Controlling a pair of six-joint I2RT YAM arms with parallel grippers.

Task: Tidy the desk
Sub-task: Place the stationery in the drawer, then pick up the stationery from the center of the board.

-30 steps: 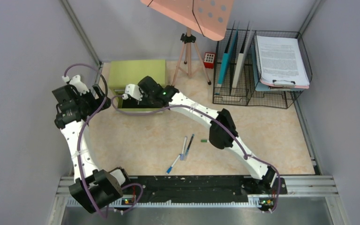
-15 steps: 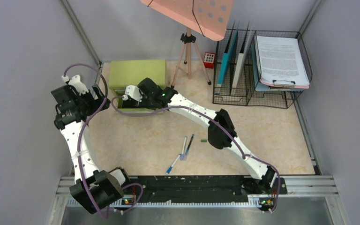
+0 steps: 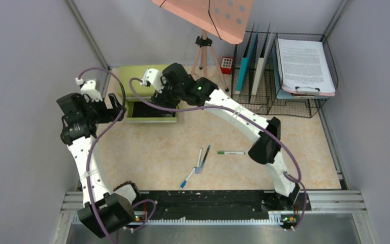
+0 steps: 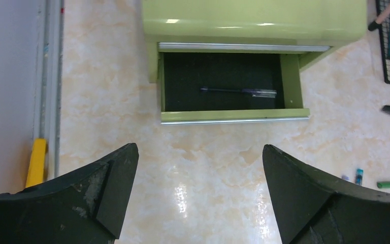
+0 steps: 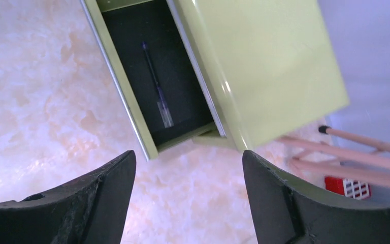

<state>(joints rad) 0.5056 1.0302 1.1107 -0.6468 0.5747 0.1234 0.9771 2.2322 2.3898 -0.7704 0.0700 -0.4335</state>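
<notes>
While spread wide with nothing between them, the left arm's black fingers touch no object and hang above the pale peach marbled desk surface. This surface fills the floor of the cell between the grey walls and the black-and-silver rail at the near edge.

Just beyond their tips, the shallow drawer of a small glossy green cabinet stands pulled out. On its black liner a slim dark pen with a clear end lies alone, parallel to the drawer front.

The right arm's black fingers are likewise wide apart and empty. They hover over the surface near the drawer's front corner, with the same drawer and pen in view.

Farther out, near the middle of the surface, three slim loose pens lie in a cluster, with a thin green marker just to their right. To the right of the cabinet stands a pale pink tripod carrying a tilted pink board, with a small red block beside one leg. In the far right corner, a black wire rack holds upright folders, and beside it a wire tray of printed papers sits against the wall.
</notes>
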